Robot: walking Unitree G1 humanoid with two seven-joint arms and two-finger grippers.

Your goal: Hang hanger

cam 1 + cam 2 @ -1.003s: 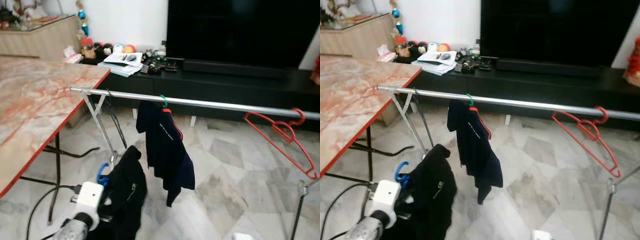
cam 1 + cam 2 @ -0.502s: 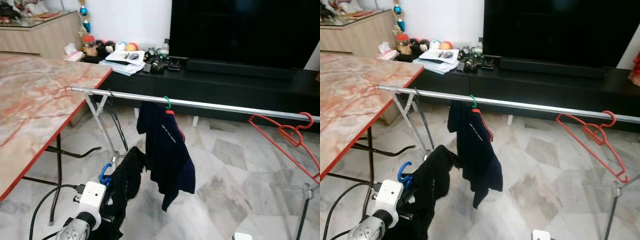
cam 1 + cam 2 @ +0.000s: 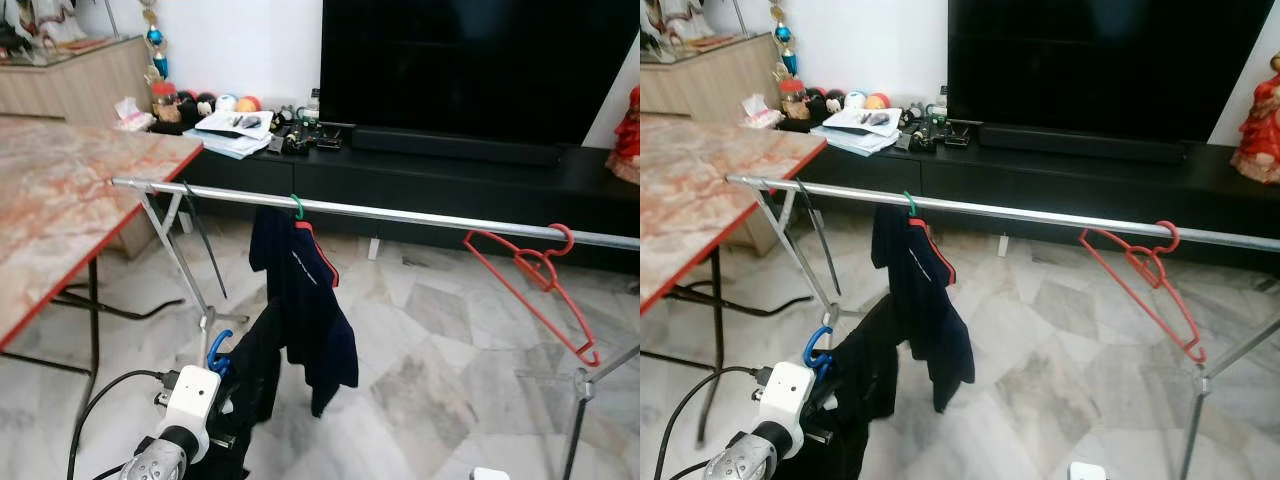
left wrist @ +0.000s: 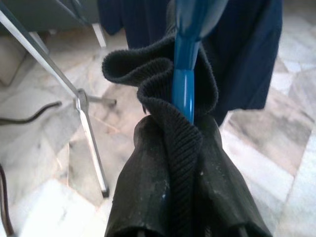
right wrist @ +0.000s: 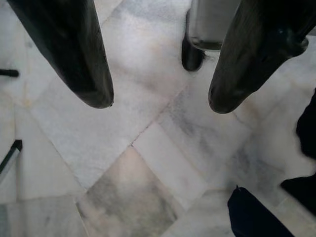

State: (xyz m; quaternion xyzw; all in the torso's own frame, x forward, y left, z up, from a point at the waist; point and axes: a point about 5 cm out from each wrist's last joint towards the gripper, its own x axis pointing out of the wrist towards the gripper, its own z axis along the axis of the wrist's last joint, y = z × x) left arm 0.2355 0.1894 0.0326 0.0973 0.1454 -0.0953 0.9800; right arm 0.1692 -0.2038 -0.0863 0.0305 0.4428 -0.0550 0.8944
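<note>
Hangers: four, blue hanger (image 3: 214, 352) in left pincer (image 4: 183, 217), three on rail (image 3: 420, 214).

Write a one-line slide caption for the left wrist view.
Blue hanger poking up through a black garment's ribbed collar, navy shirt and rack leg behind.

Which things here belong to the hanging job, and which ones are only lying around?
Job: blue hanger with black garment, held by left gripper; rail.

Lying around: navy shirt, red hanger, table, TV, papers.
</note>
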